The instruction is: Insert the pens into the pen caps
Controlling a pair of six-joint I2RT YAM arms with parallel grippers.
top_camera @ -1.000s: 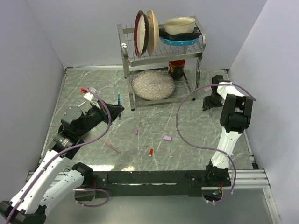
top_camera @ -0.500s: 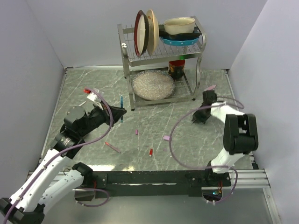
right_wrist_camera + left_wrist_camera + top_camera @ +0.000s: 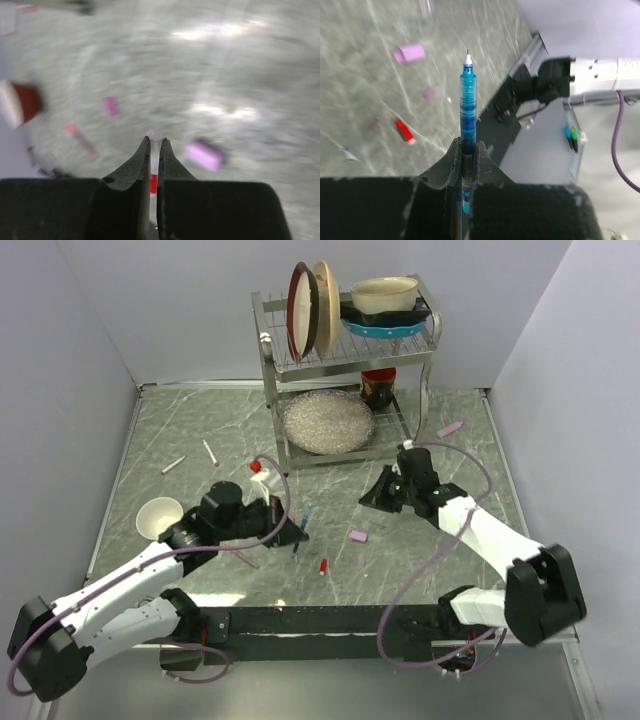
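Five pens were counted. One blue pen [image 3: 467, 95] was clamped in the left tool [image 3: 466, 146] near 6 o'clock, and its tip was seen sticking out past the fingers. Two white pens [image 3: 174, 465] [image 3: 210, 452] were laid near each other at 10 o'clock on the surface [image 3: 200, 420]. One pale pink pen [image 3: 449, 428] was laid at 2 o'clock, close to the right wall. One thin reddish pen [image 3: 80, 140] was seen blurred.

Three caps were counted. The red cap [image 3: 323, 566] was at 6 o'clock, the pale pink cap [image 3: 357, 536] was by the middle, and the magenta cap [image 3: 110, 106] was near them.

The right tool [image 3: 154, 142] was pressed together over the middle. Whether anything was held in it could not be told.

One cup [image 3: 158, 517] was set at 9 o'clock and one rack [image 3: 350, 362] at 12 o'clock. Open room was left at 3 o'clock, by the right wall.
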